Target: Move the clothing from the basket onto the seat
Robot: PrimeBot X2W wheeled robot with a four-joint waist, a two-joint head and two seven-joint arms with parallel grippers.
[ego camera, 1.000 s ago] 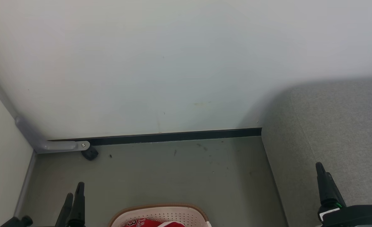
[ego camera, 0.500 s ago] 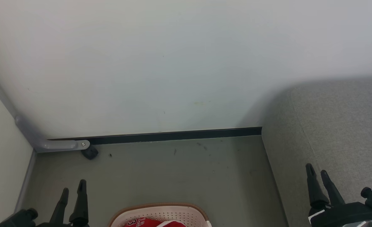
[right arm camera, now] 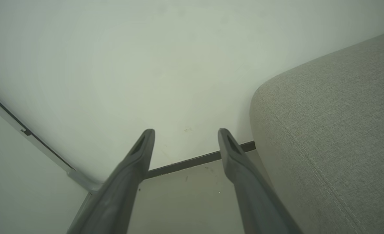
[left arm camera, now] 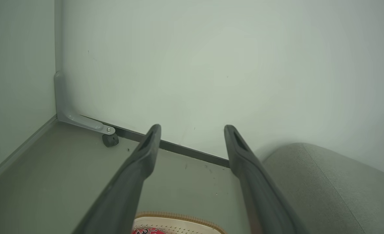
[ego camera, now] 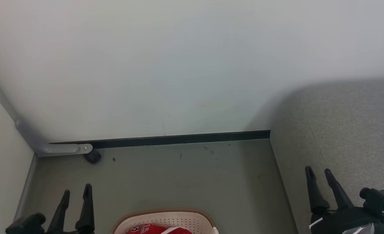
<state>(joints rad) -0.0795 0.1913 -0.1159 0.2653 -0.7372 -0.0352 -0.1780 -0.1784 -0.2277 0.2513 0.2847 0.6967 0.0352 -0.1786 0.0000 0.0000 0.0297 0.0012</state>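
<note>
The cream basket (ego camera: 166, 220) with a brown rim peeks in at the bottom middle of the head view, and red clothing (ego camera: 146, 229) with white lettering lies inside it. The left wrist view catches the basket (left arm camera: 179, 222) rim and a scrap of the clothing (left arm camera: 148, 231) at its bottom edge. The grey seat (ego camera: 351, 130) fills the right side; it also shows as the seat (right arm camera: 335, 136) and the seat (left arm camera: 325, 188). My left gripper (ego camera: 76, 191) stands open left of the basket, holding nothing. My right gripper (ego camera: 319, 172) stands open in front of the seat's side, holding nothing.
A pale wall (ego camera: 179, 65) runs behind the grey floor (ego camera: 179, 175), with a dark baseboard (ego camera: 179, 140) along its foot. At the left corner a grey bracket (ego camera: 61, 149) and a small dark caster (ego camera: 92, 157) sit near another wall (ego camera: 0, 162).
My right gripper has moved left and turned so both fingers show apart. My left gripper has turned a little, its fingers now seen wider apart. The basket and seat have stayed put.
</note>
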